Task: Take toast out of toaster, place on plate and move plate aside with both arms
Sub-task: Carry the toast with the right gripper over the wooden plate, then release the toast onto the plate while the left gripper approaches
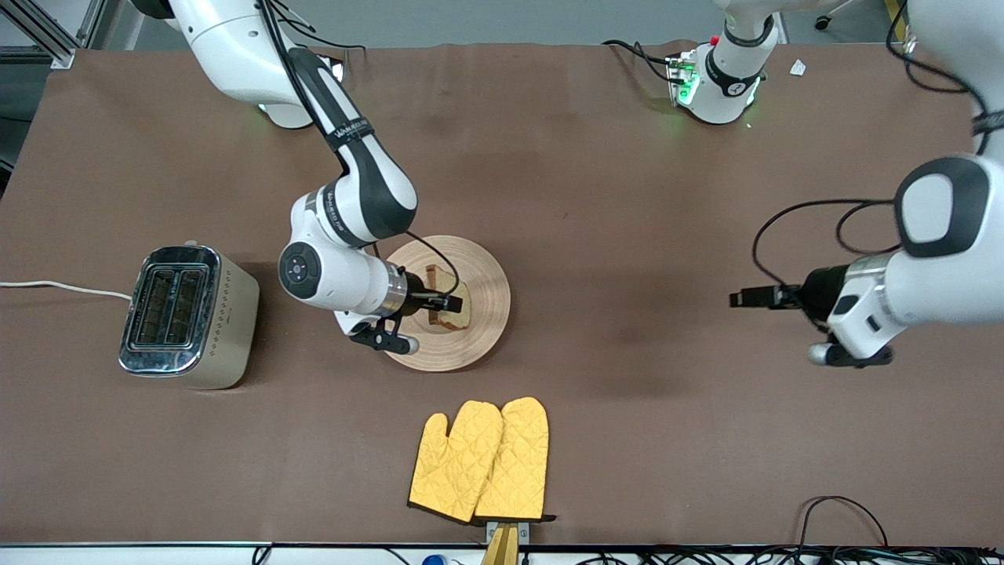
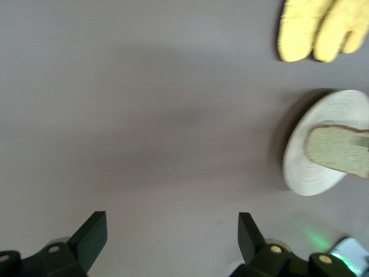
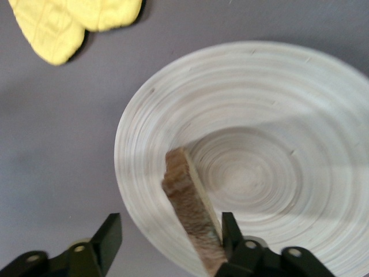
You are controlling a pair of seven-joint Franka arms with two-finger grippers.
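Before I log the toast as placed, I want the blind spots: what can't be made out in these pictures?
- Whether the toast lies flat on the plate: front view, the right gripper covers part of it; right wrist view shows it edge-on.
- The toast's end in the left wrist view: cut off by the picture's edge.
- What is inside the toaster slots: too dark in the front view.

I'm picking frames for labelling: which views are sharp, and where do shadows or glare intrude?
Front view: sharp, evenly lit, with glare on the chrome toaster top. Left wrist view: soft, the yellow quilted oven mitts smeared. Right wrist view: the right gripper and the light-brown toast slice throw a grey shadow over the round pale wooden plate.
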